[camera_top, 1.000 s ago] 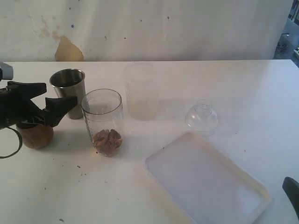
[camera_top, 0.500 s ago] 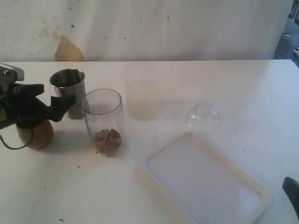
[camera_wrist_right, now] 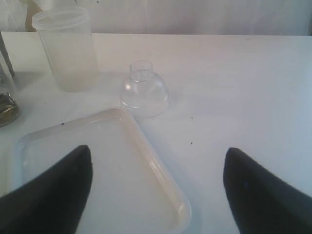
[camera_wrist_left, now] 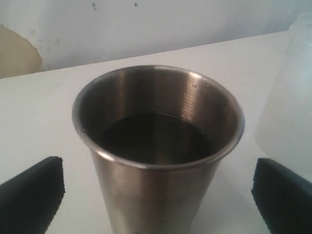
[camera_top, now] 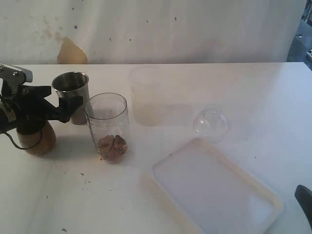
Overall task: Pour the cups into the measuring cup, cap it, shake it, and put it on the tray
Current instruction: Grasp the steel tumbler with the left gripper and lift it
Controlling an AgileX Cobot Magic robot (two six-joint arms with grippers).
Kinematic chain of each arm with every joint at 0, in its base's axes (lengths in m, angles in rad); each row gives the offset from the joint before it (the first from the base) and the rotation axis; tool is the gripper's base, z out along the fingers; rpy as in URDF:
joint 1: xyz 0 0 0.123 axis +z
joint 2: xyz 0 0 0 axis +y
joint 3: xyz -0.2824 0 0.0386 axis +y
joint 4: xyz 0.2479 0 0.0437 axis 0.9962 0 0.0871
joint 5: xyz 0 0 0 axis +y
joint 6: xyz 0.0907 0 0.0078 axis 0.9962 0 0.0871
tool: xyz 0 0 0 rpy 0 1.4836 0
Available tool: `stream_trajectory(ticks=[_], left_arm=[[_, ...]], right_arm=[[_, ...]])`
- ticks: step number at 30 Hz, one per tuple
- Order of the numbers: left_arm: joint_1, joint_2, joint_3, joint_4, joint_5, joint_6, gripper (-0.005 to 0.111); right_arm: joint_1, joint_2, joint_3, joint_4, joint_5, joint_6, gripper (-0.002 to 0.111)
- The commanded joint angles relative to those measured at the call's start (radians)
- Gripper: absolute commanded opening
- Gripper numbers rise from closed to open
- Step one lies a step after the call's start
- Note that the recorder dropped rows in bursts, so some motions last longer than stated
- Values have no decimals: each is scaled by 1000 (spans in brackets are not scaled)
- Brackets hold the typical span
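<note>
Now the left gripper [camera_top: 62,97], wide and empty, has moved from the wooden cup [camera_top: 36,139] to line up on the steel cup [camera_top: 71,87] beside the measuring cup [camera_top: 107,126], likely readying its pour; the right gripper [camera_wrist_right: 158,153] waits spread, empty.

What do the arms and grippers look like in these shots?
Left gripper: matte black, with angular wedge-shaped fingers, a silver-grey metal part on top and a thin black cable looping beneath. Right gripper: the same dark fingers with rounded tips; only a dark sliver of it shows in the exterior view. No markings visible.
</note>
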State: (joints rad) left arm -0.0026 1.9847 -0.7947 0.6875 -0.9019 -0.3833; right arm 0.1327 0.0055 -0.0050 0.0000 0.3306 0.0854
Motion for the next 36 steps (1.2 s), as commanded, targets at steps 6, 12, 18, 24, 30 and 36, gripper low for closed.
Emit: stream_trajectory(ticks=[6, 12, 18, 24, 30, 36], left_arm=[[-1, 74, -101, 89, -50, -17, 104], [-1, 113, -161, 129, -46, -38, 104], [-1, 171, -220, 133, -48, -49, 104], [-1, 181, -232, 131, -48, -17, 104], [-9, 200, -270, 128, -48, -22, 104], [-10, 249, -301, 128, -62, -24, 104]], right_arm=[[-5, -6, 5, 0, -9, -1, 69], [-5, -6, 5, 0, -9, -1, 69], [-5, -6, 5, 0, -9, -1, 69], [-5, -6, 5, 0, -9, -1, 69], [-5, -6, 5, 0, -9, -1, 69], [-5, -6, 5, 0, -9, -1, 69]])
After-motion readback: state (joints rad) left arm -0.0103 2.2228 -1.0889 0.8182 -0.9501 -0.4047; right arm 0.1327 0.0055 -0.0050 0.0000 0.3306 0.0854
